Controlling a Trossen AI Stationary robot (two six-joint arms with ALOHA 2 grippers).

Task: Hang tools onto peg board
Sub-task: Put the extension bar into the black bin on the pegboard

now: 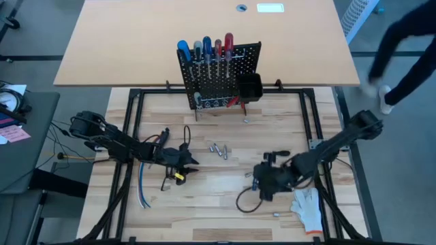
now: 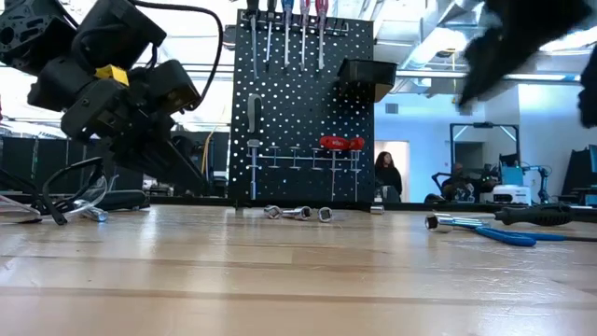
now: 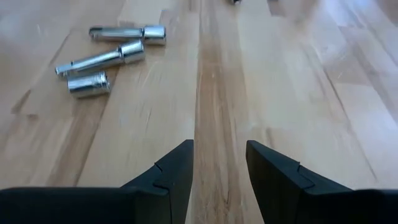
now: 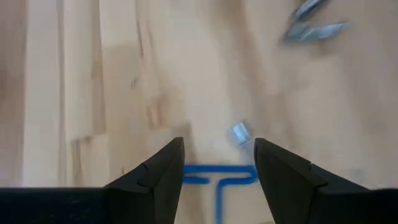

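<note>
high view, looking straight down: a black peg board (image 1: 219, 75) stands upright at the centre top of the frame, at the far edge of a pale wooden table (image 1: 225, 197). screwdrivers (image 1: 204, 49) with blue, grey and red handles hang in a row along its top, and a small black bin (image 1: 248, 86) is fixed at its right side. three small metal sockets (image 1: 219, 150) lie loose at the middle of the table. the left gripper (image 1: 185, 162) is left of centre, just beside the sockets. the right gripper (image 1: 262, 180) is right of centre, lower in the frame. a white glove (image 1: 308, 206) lies at the lower right. a person's dark-trousered legs cross the upper right corner.

low view, level with the table: the peg board (image 2: 303, 112) fills the centre, with red handles low on it. the sockets (image 2: 298, 213) lie on the table in front of it. a blue-handled tool (image 2: 508, 234) lies at the right.

left wrist view: the left gripper (image 3: 219, 163) hangs with its two dark fingers parted and nothing between them, over bare wood. the sockets (image 3: 112, 56) lie at the upper left of the frame, well apart from the fingers.

right wrist view: the right gripper (image 4: 219, 163) has its fingers parted, grasping nothing. a blue t-shaped tool (image 4: 221, 180) lies on the table between them, with a small metal bit (image 4: 239, 132) just beside it.
</note>
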